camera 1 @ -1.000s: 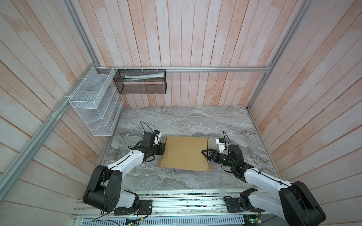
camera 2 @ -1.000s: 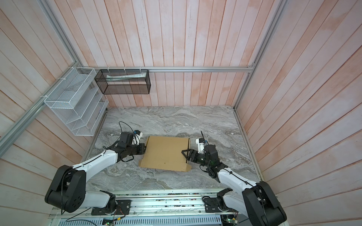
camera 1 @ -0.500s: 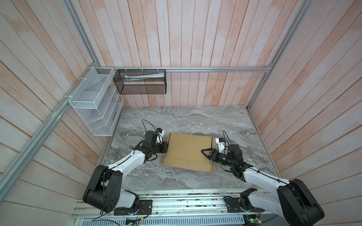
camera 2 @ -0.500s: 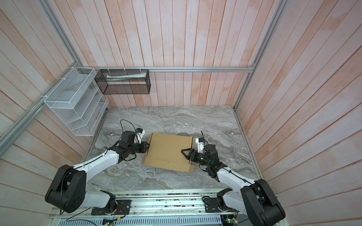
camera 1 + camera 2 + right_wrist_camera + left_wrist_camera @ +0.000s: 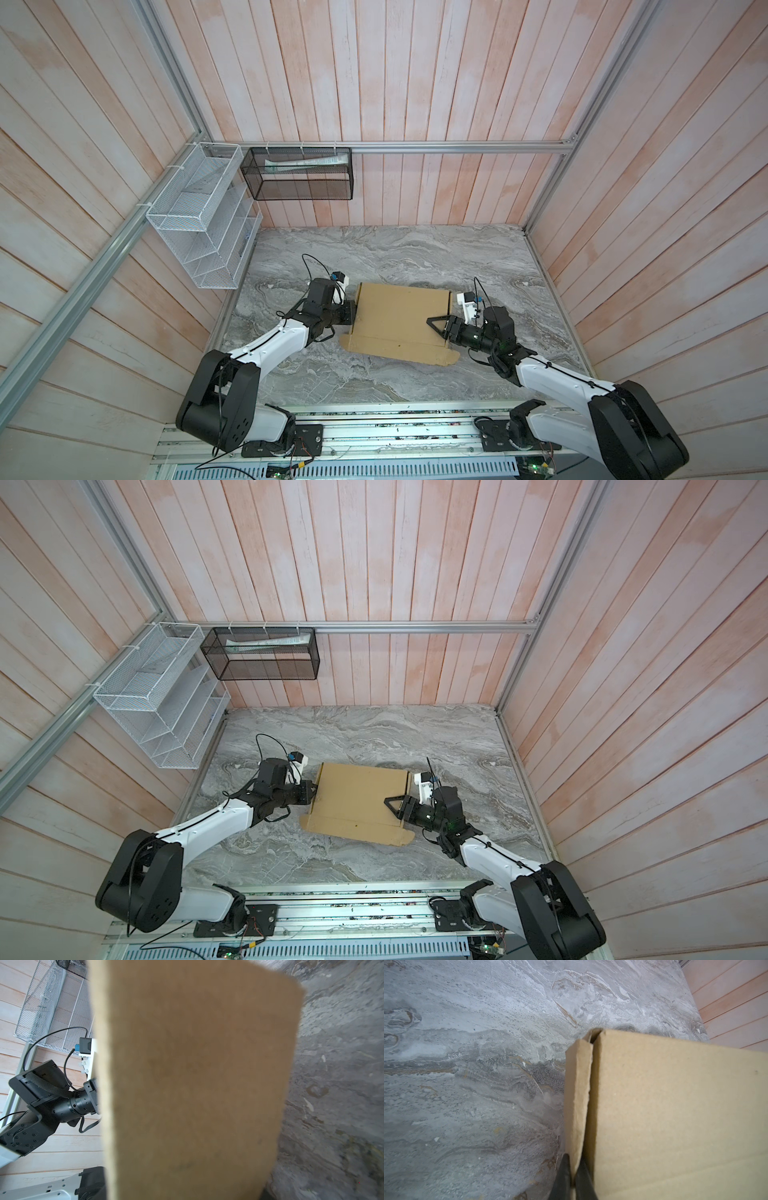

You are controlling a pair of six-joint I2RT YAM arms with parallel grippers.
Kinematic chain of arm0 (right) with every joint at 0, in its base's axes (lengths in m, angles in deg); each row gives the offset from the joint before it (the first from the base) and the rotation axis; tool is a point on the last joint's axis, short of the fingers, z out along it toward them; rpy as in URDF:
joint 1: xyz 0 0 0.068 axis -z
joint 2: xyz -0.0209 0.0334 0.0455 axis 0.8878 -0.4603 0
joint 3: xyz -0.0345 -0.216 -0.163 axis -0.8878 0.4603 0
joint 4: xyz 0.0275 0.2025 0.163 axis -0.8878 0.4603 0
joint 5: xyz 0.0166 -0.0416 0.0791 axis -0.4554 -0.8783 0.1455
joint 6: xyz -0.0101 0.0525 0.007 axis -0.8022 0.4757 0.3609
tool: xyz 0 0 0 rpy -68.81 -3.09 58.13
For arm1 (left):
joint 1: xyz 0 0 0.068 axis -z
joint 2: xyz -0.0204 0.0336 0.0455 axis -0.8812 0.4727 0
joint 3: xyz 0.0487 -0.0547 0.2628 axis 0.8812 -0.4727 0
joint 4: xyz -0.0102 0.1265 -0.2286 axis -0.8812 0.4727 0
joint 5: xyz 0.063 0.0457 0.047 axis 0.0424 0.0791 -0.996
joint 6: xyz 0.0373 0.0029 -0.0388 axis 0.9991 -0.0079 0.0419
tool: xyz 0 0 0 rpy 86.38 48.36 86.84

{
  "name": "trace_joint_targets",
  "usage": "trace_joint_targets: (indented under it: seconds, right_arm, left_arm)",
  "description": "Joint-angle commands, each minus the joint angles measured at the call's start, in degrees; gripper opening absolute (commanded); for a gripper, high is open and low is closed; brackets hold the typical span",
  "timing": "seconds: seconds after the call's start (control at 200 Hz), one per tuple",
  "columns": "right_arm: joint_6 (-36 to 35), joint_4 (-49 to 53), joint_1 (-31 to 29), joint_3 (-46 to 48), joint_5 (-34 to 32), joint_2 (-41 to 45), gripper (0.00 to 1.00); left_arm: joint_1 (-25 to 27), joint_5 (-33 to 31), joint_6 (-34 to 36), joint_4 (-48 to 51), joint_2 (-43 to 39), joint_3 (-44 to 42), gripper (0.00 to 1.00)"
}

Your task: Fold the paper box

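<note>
Paper box (image 5: pixel 399 324) sits mid table (image 5: pixel 374 249), half formed; left gripper (image 5: pixel 574 1159) pinches its side flap (image 5: pixel 577 1095), right gripper (image 5: pixel 434 328) at the opposite wall, jaws partly open. Hold left pinch firm, raise right wall slowly along its crease.

Left arm (image 5: pixel 270 343) extends low from the near-left base, forearm reaching inward; the left gripper (image 5: pixel 574 1157) has both black fingers (image 5: pixel 563 1178) pinched on a side flap of the paper box (image 5: pixel 675 1115). Right arm (image 5: pixel 557 376) mirrors this from the near-right base. The right gripper (image 5: pixel 437 327) points inward, its jaws partly open.
</note>
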Motion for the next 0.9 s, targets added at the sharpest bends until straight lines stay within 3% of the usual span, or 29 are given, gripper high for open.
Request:
trace_joint_targets:
  seconds: [0.0, 0.19, 0.565, 0.735, 0.895]
  right_arm:
    - [-0.8, 0.8, 0.0, -0.1, -1.0, 0.4, 0.59]
    - [-0.9, 0.8, 0.0, 0.1, -1.5, 0.3, 0.55]
    - [-1.2, 0.7, 0.0, 0.3, -2.1, -0.3, 0.5]
    - [-1.2, 0.8, 0.0, 0.4, -2.6, 0.6, 0.49]
    - [-1.2, 1.6, 0.1, 0.1, -2.5, 2.4, 0.48]
  left_arm:
    - [0.7, 1.4, -0.4, -2.0, -0.2, 0.3, 0.15]
    - [0.7, 0.2, -0.1, -0.1, -0.3, 1.8, 0.26]
    - [0.4, -1.4, 0.5, 2.3, -2.7, 3.5, 0.31]
    - [-2.0, -0.8, 0.7, 3.4, -5.5, 3.2, 0.35]
    - [-4.9, 0.2, 0.9, 3.2, -8.4, 2.5, 0.44]
